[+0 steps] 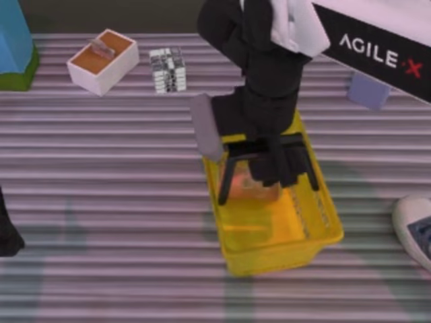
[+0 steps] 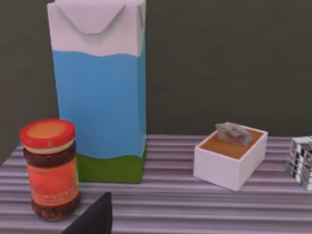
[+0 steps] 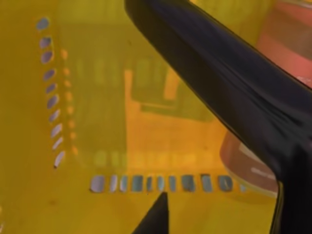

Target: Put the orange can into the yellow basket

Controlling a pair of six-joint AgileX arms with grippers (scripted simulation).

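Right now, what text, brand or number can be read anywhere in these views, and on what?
"AGILE X": white letters on the right arm, top view.
Jar label: print too blurred to read.
Orange can: print unreadable.
Milk carton, yellow basket: no text seen.

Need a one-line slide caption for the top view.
Right claw lowered into the yellow basket beside the orange can; left arm parked at the table's left edge.
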